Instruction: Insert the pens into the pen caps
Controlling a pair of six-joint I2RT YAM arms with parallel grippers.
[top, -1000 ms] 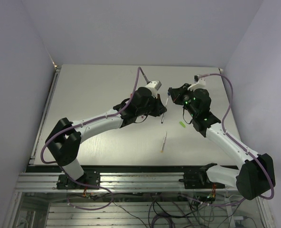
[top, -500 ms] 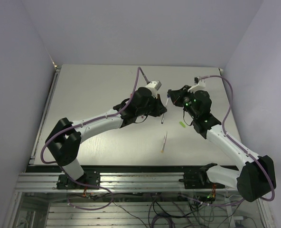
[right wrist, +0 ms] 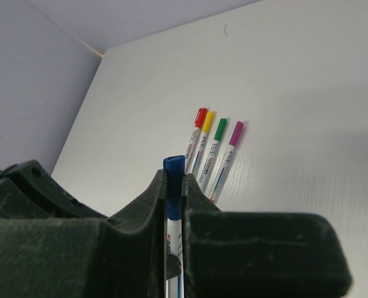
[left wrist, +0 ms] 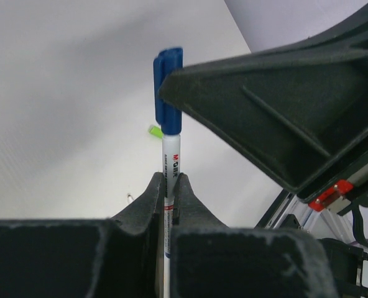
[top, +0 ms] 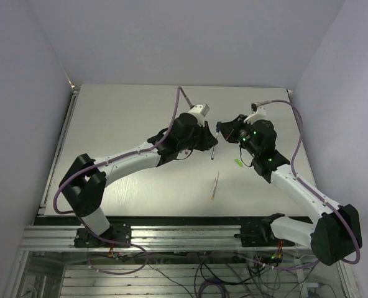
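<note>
Left wrist view: the left gripper [left wrist: 170,184] pinches a white pen [left wrist: 171,152], its lower barrel hidden between the fingers. A blue cap [left wrist: 166,93] sits on the pen's tip (how deep is unclear), half covered by the right gripper [right wrist: 173,181], clamped narrow on it, above the table [left wrist: 59,124].

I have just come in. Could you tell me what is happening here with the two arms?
The two arms are capping a pen together above the table. The left claw is shut on the white pen. The right claw is shut on the blue cap, which sits over the pen's end; whether it is pushed fully home cannot be told. Four capped pens, red, yellow, green and purple, lie in a row on the table. A loose pen and a light green cap lie apart, not yet joined.
</note>
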